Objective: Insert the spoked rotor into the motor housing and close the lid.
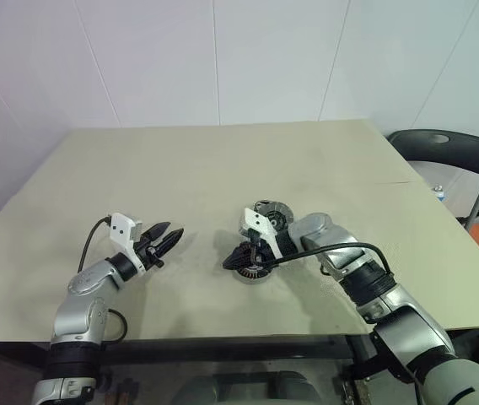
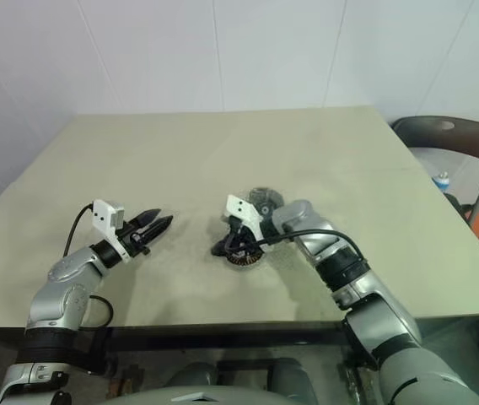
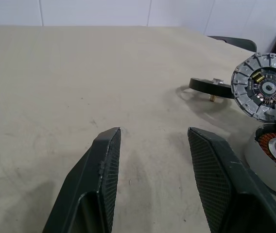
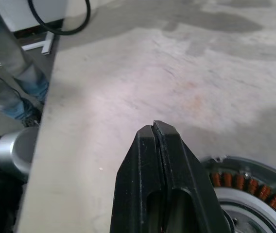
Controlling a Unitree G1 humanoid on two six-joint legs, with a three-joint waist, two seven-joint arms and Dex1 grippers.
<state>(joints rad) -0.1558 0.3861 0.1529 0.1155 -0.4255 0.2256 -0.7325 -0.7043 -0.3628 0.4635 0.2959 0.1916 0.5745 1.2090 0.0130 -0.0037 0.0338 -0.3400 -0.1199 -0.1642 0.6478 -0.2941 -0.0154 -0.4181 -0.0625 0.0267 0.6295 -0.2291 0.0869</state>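
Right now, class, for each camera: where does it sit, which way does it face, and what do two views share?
Left and right eye views: on the head, looking forward and down at the table; both arms show.
Left wrist view: along the open left hand toward the spoked rotor.
Right wrist view: along the shut right hand, down at the table.
Shared: both wrist views catch the motor housing.

Beige table (image 1: 223, 169), white walls (image 1: 223, 59), dark chair (image 1: 450, 152).
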